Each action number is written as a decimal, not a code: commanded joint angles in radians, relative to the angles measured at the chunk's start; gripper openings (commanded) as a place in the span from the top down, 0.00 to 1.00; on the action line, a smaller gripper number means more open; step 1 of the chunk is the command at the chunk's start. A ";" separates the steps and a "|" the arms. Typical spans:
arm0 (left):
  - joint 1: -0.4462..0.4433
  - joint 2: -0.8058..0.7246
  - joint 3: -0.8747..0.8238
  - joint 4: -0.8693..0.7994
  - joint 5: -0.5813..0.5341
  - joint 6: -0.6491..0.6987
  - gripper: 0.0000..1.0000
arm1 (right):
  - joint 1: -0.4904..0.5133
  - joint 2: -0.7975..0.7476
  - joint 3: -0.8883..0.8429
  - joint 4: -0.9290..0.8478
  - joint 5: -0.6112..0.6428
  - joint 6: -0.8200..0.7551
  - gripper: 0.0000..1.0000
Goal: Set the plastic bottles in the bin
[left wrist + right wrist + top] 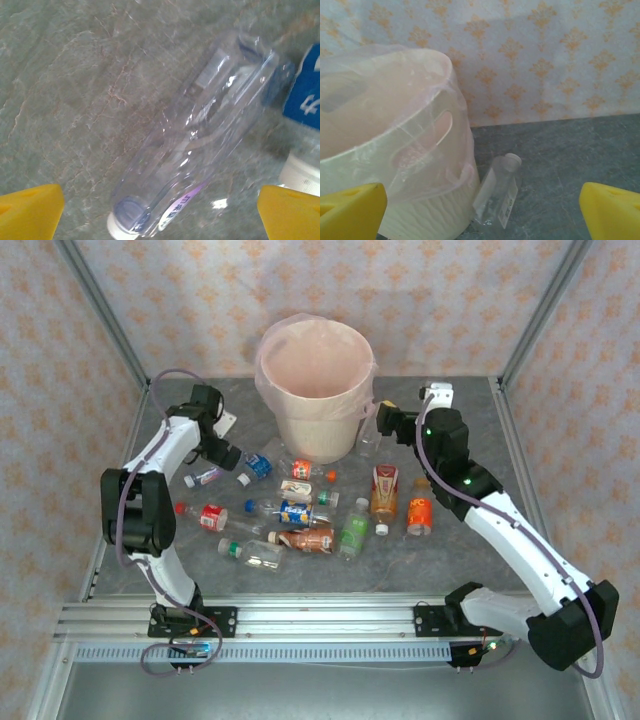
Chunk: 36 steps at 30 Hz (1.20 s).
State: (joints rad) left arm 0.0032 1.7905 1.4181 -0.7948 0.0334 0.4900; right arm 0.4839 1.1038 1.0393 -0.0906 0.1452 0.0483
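— Your left gripper [226, 456]?
— Spread wide above a clear bottle [200, 145], far left.
— And the rest?
— Plastic bottles [300, 512] lie scattered on the near side of the bin [318, 430], which stands far centre. Your right gripper [383, 418] — released, empty — is beside the bin's right wall.

bright and even, lit softly from above, with faint short shadows beneath the arms in the top view, white glare streaks on the clear bottle [200, 140] and one bright spot on the table [75, 100] beside it, blurred yellow fingertips [30, 212] at the near corners of both wrist views.
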 commanded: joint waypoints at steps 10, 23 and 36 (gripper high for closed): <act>0.063 0.141 0.077 0.016 0.104 0.384 0.02 | 0.006 -0.024 0.011 0.025 0.091 -0.028 0.01; 0.045 0.247 0.014 0.131 0.081 0.399 0.23 | 0.005 -0.018 0.021 0.007 0.102 -0.032 0.01; 0.113 0.033 -0.012 0.304 0.223 0.123 0.50 | 0.006 -0.042 0.024 -0.003 0.128 0.038 0.01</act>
State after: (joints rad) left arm 0.0879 1.9663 1.4181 -0.6029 0.1951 0.7498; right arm 0.4839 1.0943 1.0409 -0.0898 0.2306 0.0448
